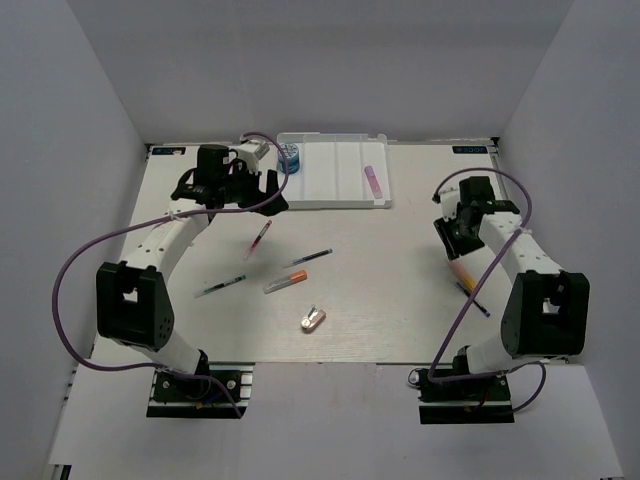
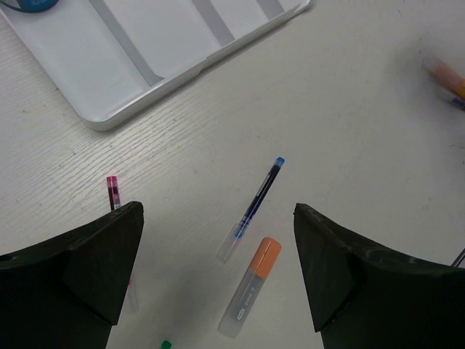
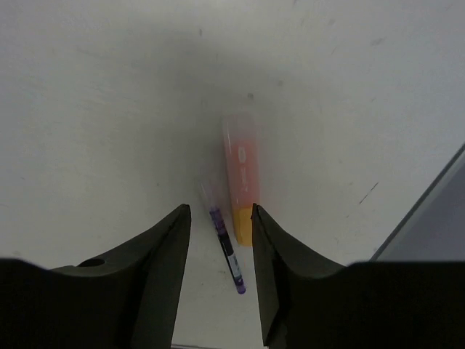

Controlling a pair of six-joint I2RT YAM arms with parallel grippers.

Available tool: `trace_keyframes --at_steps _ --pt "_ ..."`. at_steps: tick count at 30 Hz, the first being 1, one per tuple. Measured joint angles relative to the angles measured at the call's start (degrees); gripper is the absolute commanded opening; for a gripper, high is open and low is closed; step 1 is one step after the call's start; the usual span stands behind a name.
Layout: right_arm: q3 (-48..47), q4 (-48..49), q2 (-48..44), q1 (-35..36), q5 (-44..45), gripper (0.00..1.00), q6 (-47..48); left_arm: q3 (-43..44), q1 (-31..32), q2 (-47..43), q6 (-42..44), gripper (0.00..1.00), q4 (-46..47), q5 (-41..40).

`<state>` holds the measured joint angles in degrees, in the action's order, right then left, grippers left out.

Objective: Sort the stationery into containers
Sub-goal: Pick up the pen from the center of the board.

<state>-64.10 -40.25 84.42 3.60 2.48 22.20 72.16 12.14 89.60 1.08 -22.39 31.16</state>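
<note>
While the left gripper (image 2: pixel 218 214) is held wide open and empty beside the far white tray (image 1: pixel 335 203), an orange marker (image 2: pixel 251 297) and a blue pen (image 2: pixel 256 202) are noted loose below. Right gripper (image 3: pixel 220 212): parted, empty, above a pink marker (image 3: pixel 243 174) at right.

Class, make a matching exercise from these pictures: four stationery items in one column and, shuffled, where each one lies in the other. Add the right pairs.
Items
1. blue roll
2. lilac marker
3. orange-capped marker
4. pinkish eraser

Places
A. alone on the table, nearer the arm bases than the other three
B. left end of the tray
C. right-hand part of the tray
D. on the table beside a blue pen

Pairs: 1-B, 2-C, 3-D, 4-A
</note>
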Motion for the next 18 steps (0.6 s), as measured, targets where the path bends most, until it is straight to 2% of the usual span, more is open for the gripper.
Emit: trace_keyframes --at_steps 4,13,18 --pt "6.3 -0.8 0.2 -2.2 0.6 0.47 3.3 -0.3 0.0 -0.5 0.2 0.92 0.5 0.7" --pt "6.9 2.4 3.1 -7.1 0.3 0.47 6.6 -3.2 0.1 -3.0 0.5 0.92 2.8 1.5" --pt "9.4 3.5 3.2 -10.1 -2.5 0.57 9.3 -3.3 0.1 -3.0 0.4 0.92 3.7 1.9"
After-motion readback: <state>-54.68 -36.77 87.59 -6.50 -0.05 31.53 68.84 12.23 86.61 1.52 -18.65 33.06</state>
